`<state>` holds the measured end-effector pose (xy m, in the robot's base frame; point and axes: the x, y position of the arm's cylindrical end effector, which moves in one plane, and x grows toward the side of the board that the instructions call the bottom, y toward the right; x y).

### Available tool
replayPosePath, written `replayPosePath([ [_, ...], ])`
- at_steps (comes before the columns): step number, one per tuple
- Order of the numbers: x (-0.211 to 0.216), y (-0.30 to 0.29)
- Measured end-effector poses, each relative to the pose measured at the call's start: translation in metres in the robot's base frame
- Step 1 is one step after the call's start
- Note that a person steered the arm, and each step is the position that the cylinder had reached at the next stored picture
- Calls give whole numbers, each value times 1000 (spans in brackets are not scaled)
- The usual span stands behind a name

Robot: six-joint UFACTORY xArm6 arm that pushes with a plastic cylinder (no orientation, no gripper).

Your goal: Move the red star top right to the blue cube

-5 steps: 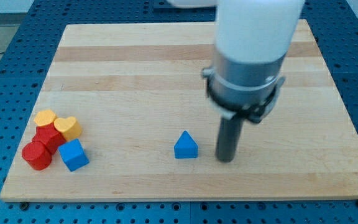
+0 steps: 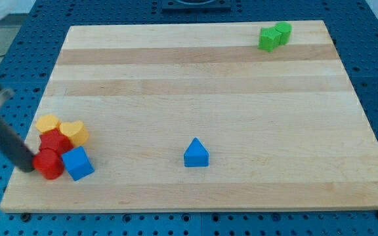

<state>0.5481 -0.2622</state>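
Just right of my tip (image 2: 27, 166), red cylinder (image 2: 53, 142)

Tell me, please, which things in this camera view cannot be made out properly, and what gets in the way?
- My tip: motion-blurred at the view's left, so whether it touches the red cylinder is unclear.
- Red star: partly covered by the red cylinder and hemmed in by the yellow blocks, so its outline is incomplete.
- Green blocks: pressed together at the view's top right, too small to tell their shapes.
- Arm above the rod: cut off by the view's left edge.
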Motion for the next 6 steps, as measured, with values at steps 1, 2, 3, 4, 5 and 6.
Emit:
replayPosePath([
  [1,-10,41],
  [2,-10,16],
  [3,-20,-19],
  [4,-57,40],
  [5,-60,120],
  [6,-60,133],
])
